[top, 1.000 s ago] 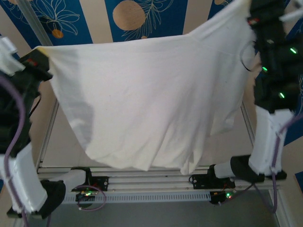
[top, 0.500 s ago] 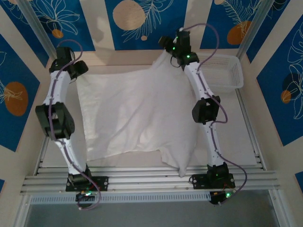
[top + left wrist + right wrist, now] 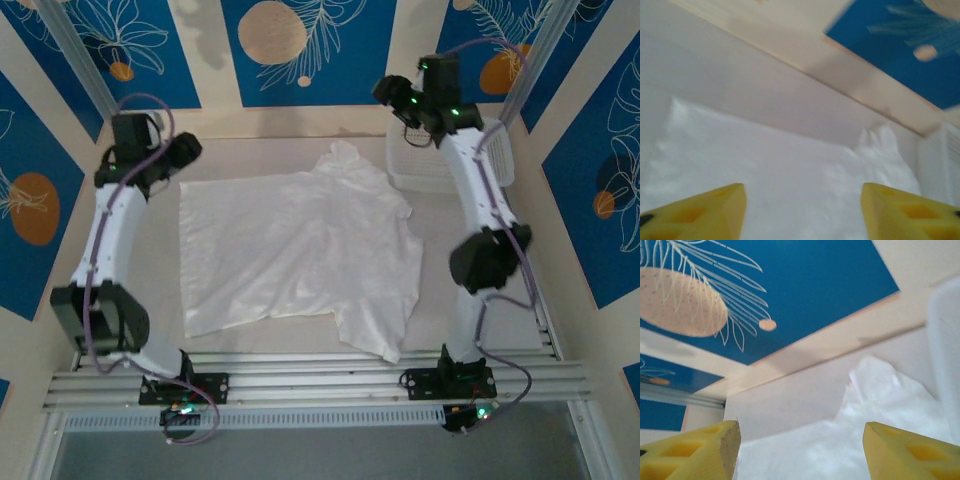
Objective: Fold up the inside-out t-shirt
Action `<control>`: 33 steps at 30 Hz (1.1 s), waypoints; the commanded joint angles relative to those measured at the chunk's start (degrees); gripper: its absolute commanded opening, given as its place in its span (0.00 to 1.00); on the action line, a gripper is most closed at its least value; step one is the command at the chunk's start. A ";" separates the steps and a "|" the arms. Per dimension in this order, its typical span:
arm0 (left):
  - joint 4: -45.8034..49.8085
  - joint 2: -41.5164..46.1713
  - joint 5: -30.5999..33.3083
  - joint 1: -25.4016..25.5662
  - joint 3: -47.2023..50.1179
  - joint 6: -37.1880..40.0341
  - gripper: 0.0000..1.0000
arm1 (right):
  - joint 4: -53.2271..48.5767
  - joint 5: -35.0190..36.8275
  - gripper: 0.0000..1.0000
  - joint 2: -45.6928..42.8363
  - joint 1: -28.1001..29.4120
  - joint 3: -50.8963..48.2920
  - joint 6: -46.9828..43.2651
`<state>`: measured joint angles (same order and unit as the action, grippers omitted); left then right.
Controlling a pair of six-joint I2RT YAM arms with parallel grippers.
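On my overhead feed the inside-out t-shirt [image 3: 300, 255] lies spread across the middle of the table [image 3: 260, 160], mostly flat with soft wrinkles. Its left side runs close to the table's left edge. One corner trails down to the near edge, right of centre. At the far edge the cloth is bunched into a small peak, just beside the white mesh basket [image 3: 410, 178] in the far right corner.

The left fingers [image 3: 183, 150] sit over the far left corner of the table, just beyond the shirt's far left corner. Through the left wrist camera I see them spread apart with nothing between them, the cloth lying below and ahead.

The right fingers [image 3: 392, 92] are raised at the far edge, near the basket. My right wrist camera shows them parted too and gripping nothing, with the bunched peak beyond them.
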<state>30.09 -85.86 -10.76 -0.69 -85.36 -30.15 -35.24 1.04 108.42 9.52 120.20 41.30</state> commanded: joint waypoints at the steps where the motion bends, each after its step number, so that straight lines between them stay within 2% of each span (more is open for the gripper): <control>1: 2.02 2.15 5.61 5.52 10.79 -1.20 0.36 | 3.31 -0.75 0.61 -12.03 -0.13 -24.18 1.76; 3: 0.28 3.08 6.56 7.45 17.82 -3.43 0.09 | 10.55 -0.56 0.43 -19.99 -1.44 -41.60 6.71; 4: -0.45 2.90 6.96 7.78 20.60 -4.51 0.00 | 13.20 -0.94 0.32 -22.26 -2.16 -47.51 8.77; 6: -0.53 1.04 9.58 7.98 24.75 -6.64 0.00 | 15.85 -0.44 0.09 -25.16 -3.62 -58.15 13.16; 8: -0.81 -1.77 11.84 7.98 26.82 -7.30 0.00 | 16.27 -1.57 0.02 -25.05 -4.31 -63.31 14.85; 13: -0.78 -10.85 14.34 7.68 24.70 -8.31 0.00 | 17.01 -3.26 0.00 -20.52 -3.83 -70.12 16.65; 18: -3.45 -17.86 15.29 5.51 22.06 -10.02 0.00 | 21.24 -4.05 0.00 -17.34 -3.28 -76.64 23.23; 22: -4.05 -23.04 16.09 2.38 19.05 -9.91 0.00 | 21.19 -1.04 0.00 -17.77 -2.01 -78.06 24.24; 27: -7.91 -28.49 10.47 -1.25 15.43 -5.29 0.00 | 17.16 2.41 0.00 -17.99 -2.59 -76.49 23.87; 31: -12.22 -25.79 5.04 -2.03 15.78 -3.16 0.00 | 18.05 -1.55 0.00 -18.90 -3.80 -75.39 20.13; 33: -14.58 -21.15 0.74 -1.95 17.22 -3.52 0.12 | 14.75 -2.73 0.00 -21.39 -3.49 -72.83 16.94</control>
<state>18.39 -110.91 -3.81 -2.07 -70.00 -35.42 -16.38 -0.01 90.54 6.20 44.05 62.46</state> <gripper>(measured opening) 0.078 0.060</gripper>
